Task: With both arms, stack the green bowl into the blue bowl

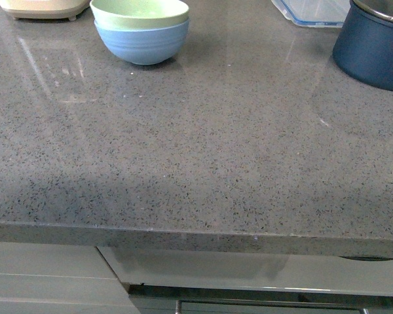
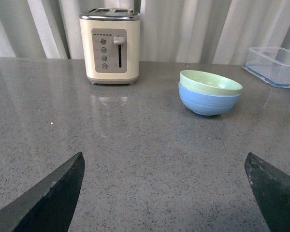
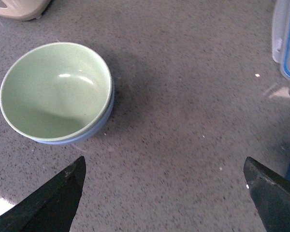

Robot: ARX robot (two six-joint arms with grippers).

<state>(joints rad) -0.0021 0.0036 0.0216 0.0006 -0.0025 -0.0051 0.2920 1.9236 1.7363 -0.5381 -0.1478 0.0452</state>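
The pale green bowl (image 1: 139, 12) sits nested inside the light blue bowl (image 1: 144, 44) at the far left of the grey counter. The left wrist view shows the same pair, green bowl (image 2: 210, 82) in blue bowl (image 2: 208, 103), well ahead of my left gripper (image 2: 164, 162), which is open with only bare counter between its dark fingers. From above, my right gripper (image 3: 164, 164) is open too; the green bowl (image 3: 55, 89) hides most of the blue bowl (image 3: 94, 129) and lies off to one side of its fingers. Neither arm shows in the front view.
A cream toaster (image 2: 111, 46) stands behind the bowls near the back curtain. A clear lidded container (image 1: 311, 12) and a dark navy pot (image 1: 373, 46) sit at the far right. The counter's front edge (image 1: 196, 235) runs above drawers.
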